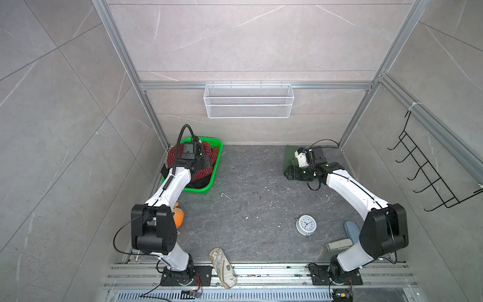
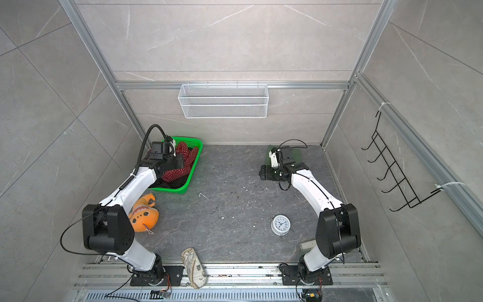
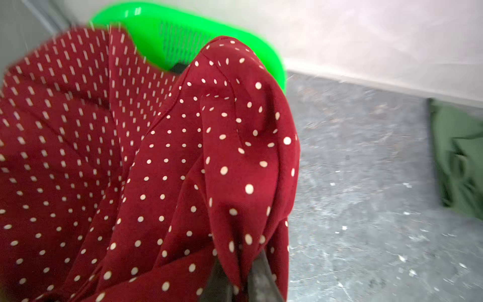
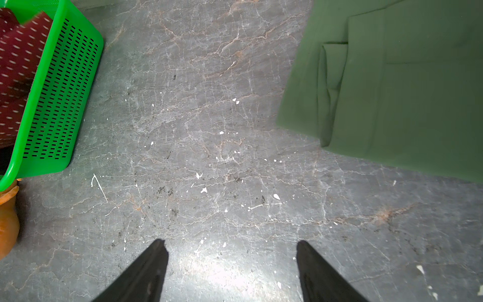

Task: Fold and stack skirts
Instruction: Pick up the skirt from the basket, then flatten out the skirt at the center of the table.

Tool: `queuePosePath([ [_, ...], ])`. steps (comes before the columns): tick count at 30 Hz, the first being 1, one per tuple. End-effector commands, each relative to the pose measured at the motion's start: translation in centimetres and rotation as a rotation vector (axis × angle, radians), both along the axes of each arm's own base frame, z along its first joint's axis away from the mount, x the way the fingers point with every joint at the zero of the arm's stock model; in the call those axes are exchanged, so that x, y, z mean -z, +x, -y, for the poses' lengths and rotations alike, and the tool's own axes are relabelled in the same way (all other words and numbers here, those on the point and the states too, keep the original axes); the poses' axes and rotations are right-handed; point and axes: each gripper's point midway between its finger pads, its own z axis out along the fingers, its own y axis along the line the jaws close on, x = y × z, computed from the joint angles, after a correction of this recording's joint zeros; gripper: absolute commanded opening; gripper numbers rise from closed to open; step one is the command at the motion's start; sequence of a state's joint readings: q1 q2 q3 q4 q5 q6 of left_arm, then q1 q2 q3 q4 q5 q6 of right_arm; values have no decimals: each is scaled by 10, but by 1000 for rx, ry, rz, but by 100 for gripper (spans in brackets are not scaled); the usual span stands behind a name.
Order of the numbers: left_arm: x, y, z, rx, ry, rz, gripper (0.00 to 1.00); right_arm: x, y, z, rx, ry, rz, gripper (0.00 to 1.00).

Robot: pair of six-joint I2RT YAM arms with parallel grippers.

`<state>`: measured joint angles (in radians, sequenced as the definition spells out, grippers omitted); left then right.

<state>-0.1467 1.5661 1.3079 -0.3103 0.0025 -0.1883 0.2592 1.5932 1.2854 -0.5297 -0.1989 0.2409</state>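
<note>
Red white-dotted cloth skirt in the green plastic basket has a fold nipped by the closed left pincer; the right pincer gapes empty. Limp and light, it likely lifts best by its hem.

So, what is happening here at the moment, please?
The robot is working on skirts. Its left pincer is shut on a fold of the red dotted skirt, which lies in the green basket on top of a black skirt. The dark green skirt lies folded at the far end of the table. The right pincer hangs open above bare table beside it, holding nothing.
</note>
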Motion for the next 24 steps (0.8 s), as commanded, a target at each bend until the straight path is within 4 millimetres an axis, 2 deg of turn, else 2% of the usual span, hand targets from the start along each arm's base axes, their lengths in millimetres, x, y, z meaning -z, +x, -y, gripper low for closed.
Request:
queuePosePath([
  [1, -65, -3, 29, 128, -1, 229, 0, 6, 1, -5, 0, 12, -10, 80],
  [8, -126, -32, 85, 352, -4, 447, 0, 12, 2, -6, 10, 21, -14, 80],
  [15, -159, -80, 158, 626, 63, 617, 0, 9, 4, -6, 29, 41, 19, 80],
  [20, -167, -118, 201, 836, 26, 679, 0, 5, 2, -5, 30, 39, 25, 80],
  [24, -158, -139, 220, 971, -70, 666, 0, 2, -1, -2, 32, 35, 35, 80],
])
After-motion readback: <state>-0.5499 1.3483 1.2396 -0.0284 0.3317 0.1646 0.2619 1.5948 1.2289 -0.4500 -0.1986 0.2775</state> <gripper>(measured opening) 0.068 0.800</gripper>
